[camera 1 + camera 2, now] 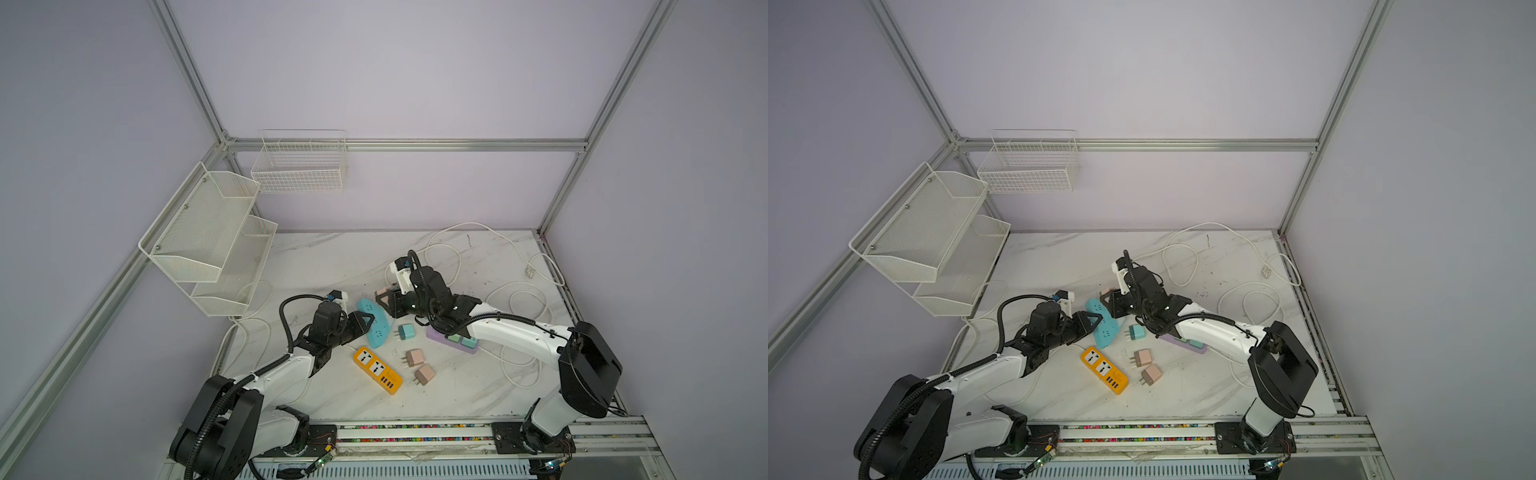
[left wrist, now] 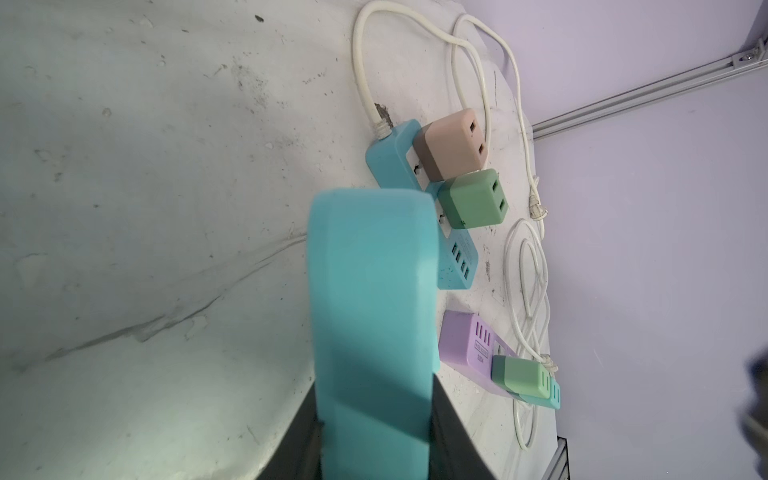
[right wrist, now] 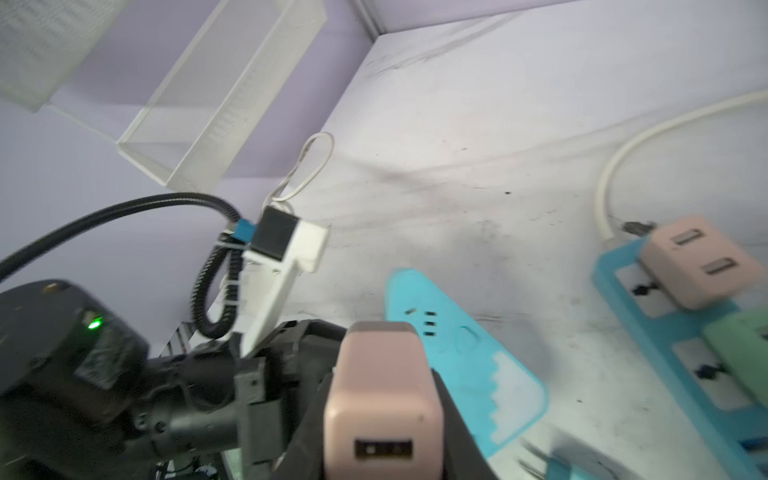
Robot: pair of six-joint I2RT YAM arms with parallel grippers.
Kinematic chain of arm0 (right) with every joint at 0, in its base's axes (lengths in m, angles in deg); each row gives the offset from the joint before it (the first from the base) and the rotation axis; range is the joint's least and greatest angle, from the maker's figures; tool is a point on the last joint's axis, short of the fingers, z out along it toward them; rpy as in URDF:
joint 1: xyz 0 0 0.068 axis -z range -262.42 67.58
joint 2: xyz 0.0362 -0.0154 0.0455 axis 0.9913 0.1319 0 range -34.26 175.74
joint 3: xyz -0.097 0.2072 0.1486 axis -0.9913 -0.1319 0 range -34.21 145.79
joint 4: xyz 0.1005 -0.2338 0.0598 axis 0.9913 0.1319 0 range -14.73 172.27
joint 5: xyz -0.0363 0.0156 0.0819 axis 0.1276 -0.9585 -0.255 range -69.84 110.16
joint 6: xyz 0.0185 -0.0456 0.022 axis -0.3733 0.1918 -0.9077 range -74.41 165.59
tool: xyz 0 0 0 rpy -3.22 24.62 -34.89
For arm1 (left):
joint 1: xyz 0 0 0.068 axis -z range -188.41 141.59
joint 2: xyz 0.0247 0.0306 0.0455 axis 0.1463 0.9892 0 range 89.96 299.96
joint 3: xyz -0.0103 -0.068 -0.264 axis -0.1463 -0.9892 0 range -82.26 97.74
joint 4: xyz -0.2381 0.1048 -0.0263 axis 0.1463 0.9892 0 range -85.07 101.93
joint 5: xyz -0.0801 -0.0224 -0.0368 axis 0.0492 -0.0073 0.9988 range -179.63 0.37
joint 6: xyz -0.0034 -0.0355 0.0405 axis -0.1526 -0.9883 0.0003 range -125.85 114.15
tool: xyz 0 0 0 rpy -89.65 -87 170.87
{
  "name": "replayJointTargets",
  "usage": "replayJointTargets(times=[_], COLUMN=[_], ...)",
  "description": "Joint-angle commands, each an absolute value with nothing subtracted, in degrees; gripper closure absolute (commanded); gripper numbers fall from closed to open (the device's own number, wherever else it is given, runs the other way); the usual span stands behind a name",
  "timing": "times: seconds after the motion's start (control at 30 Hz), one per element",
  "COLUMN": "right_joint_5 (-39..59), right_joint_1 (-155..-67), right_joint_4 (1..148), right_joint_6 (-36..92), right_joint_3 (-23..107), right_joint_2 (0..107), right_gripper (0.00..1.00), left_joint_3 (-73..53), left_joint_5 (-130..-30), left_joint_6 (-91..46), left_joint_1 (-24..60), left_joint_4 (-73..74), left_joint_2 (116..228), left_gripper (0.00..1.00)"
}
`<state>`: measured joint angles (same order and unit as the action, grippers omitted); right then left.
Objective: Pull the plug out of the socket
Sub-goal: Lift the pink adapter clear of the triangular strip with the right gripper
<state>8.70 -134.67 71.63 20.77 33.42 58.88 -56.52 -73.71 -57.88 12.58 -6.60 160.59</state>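
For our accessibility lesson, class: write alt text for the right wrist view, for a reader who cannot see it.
The right gripper is closed on a pink plug, close to the camera. Behind it is a turquoise power strip; farther off, a blue power strip on the white table carries a second pink plug and a green plug.

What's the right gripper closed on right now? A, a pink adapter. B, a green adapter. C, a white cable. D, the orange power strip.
A: the right wrist view shows the right gripper shut on the pink adapter, while the left gripper holds the light blue power strip.
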Motion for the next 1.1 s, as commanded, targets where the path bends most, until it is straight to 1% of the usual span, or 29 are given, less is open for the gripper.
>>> replayJointTargets(times=[0.0, 0.2, 0.4, 0.5, 0.53, 0.6, 0.67, 0.73, 0.8, 1.07], right_joint_5=[10.05, 6.8, 2.53, 5.47, 4.75, 3.34, 3.34, 3.55, 3.75, 4.47], right_joint_1=[-134.29, -129.52, -128.6, -128.65, -128.6, -128.71, -129.49, -130.57, -131.83, -134.95], right_joint_4=[71.97, 66.87, 60.58, 60.29, 58.38, 54.52, 53.92, 53.64, 52.37, 48.96], right_joint_6=[21.61, 16.23, 10.07, 6.3, 5.1, 3.13, 2.79, 2.7, 2.48, 1.03], right_joint_3=[33.7, 26.98, 19.94, 17.12, 15.62, 13.28, 12.66, 12.55, 12.5, 13.38], right_joint_2=[57.7, 52.91, 51.17, 50.93, 51.05, 51.54, 52.73, 54.25, 56.23, 63.67], right_gripper=[0.84, 0.83, 0.83, 0.82, 0.81, 0.81, 0.81, 0.81, 0.81, 0.81], left_joint_3=[-55.49, -53.91, -50.88, -50.26, -50.26, -49.92, -49.54, -49.56, -49.56, -50.61], left_joint_5=[-73.93, -72.33, -69.42, -68.94, -68.65, -68.22, -68.25, -67.72, -66.96, -66.43], left_joint_6=[-58.06, -57.36, -57.45, -58.51, -58.87, -59.53, -60.08, -61.25, -62.41, -64.43], left_joint_1=[11.95, 10.9, 8.5, 7.39, 7.19, 6.68, 6.14, 5.53, 5.06, 3.24], left_joint_4=[-7.57, -8.85, -10.14, -11.63, -12.8, -14.39, -15.12, -16.68, -18.22, -22.52], left_joint_2=[160.46, 159.56, 160.68, 161.41, 161.7, 162.39, 163.34, 164.49, 165.83, 169.75], left_gripper=[1.0, 1.0, 1.0, 1.0, 1.0, 1.0, 1.0, 0.99, 0.97, 0.96])
